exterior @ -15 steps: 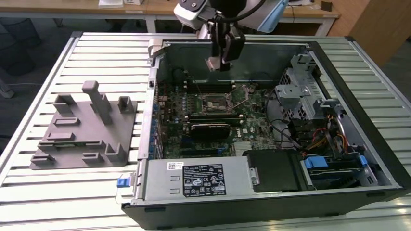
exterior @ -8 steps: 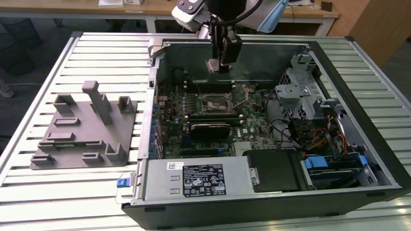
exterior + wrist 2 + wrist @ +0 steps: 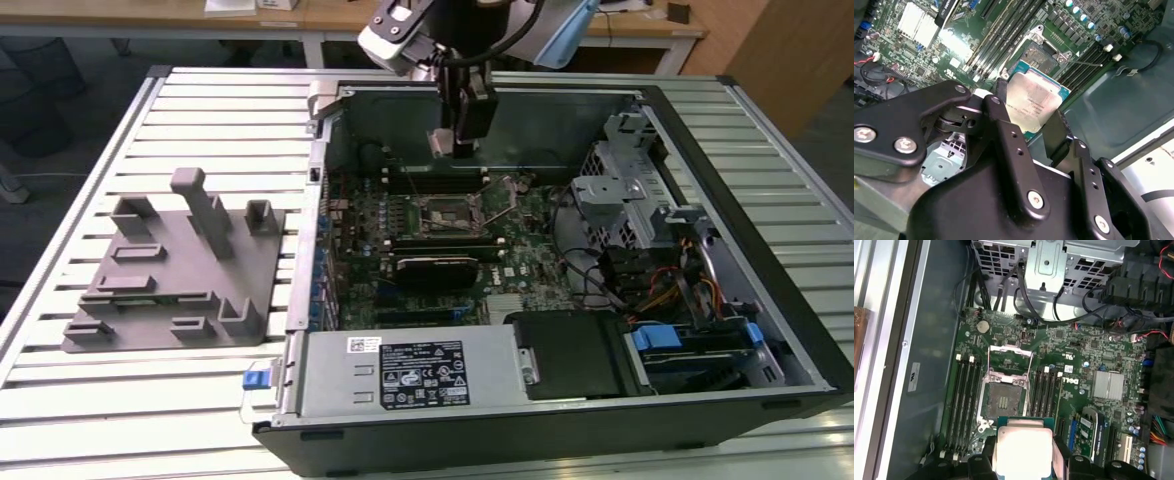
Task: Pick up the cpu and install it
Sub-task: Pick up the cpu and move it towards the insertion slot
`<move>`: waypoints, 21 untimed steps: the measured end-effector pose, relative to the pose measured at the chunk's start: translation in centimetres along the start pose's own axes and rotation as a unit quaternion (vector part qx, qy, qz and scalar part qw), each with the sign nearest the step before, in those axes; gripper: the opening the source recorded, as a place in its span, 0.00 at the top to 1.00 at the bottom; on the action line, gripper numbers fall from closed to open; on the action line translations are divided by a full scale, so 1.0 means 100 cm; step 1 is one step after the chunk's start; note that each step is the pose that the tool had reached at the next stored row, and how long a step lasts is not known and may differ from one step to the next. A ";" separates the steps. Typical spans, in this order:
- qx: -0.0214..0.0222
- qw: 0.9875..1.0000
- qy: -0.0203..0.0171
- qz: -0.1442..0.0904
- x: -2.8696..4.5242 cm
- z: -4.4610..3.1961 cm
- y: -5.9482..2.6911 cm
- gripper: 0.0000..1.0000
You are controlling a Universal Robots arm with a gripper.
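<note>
The black claw pinches the small square silvery-topped cpu by two opposite edges. It holds the chip flat over the green motherboard, near its open metal-framed socket, probably to keep it level.

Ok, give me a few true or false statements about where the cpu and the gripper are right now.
1. The gripper grips the cpu. True.
2. The cpu sits in the socket. False: the socket is empty, and the cpu is held clear of it.
3. The grey fixture stands inside the case. False: it stands on the table, at the exterior view's left of the case.
4. Memory slots flank the socket. True.
</note>
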State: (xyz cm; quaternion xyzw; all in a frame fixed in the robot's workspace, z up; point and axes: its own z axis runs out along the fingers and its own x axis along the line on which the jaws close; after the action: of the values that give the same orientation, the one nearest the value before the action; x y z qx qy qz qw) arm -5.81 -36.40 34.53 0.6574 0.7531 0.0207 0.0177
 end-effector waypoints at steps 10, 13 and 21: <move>0.000 1.000 0.000 0.003 0.0007 0.0036 -0.0002 0.47; 0.000 1.000 0.000 0.004 0.0021 0.0058 0.0000 0.47; 0.000 1.000 0.000 0.004 0.0104 0.0118 0.0034 0.47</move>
State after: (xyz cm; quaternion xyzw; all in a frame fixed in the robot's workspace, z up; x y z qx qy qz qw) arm -5.55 -35.32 33.37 0.6605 0.7503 0.0210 0.0173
